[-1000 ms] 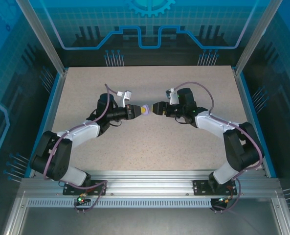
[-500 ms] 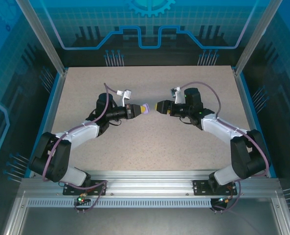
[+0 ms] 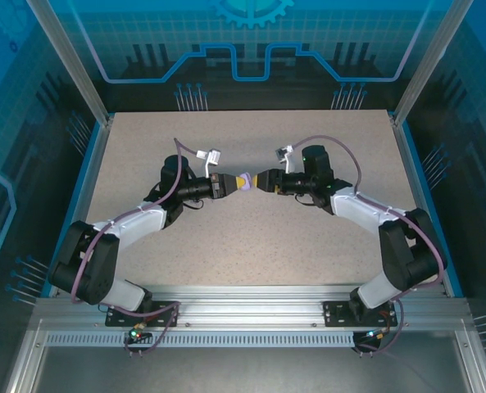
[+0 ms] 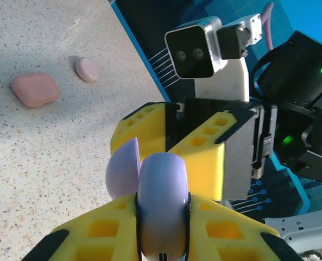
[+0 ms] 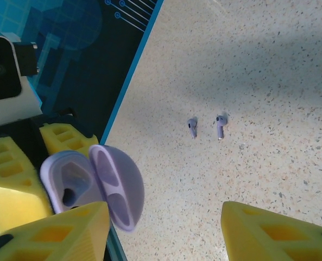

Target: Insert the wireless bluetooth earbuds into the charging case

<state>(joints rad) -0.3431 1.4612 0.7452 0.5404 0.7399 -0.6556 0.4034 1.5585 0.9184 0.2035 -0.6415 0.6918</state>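
Observation:
My left gripper (image 3: 239,182) is shut on an open lavender charging case (image 4: 162,201), held above the middle of the table. Its lid (image 4: 121,168) swings out to the left. In the right wrist view the case (image 5: 68,185) shows its hollow wells, with the lid (image 5: 117,187) beside my right gripper's lower-left finger (image 5: 57,234). My right gripper (image 5: 166,234) is open, facing the case at close range, with nothing gripped. Two lavender earbuds (image 5: 192,128) (image 5: 220,125) lie side by side on the table beyond. The coral-red and pinkish-tan buds are out of view.
A pink closed case (image 4: 35,89) and a smaller pale pink pebble-shaped case (image 4: 87,69) lie on the speckled table to the left. The blue table rim (image 5: 131,81) runs past the held case. The right wrist camera housing (image 4: 204,51) faces my left gripper.
My right gripper drew back to the right half a second ago, then came in again and now stands right up against the lavender case. The left gripper has held still.

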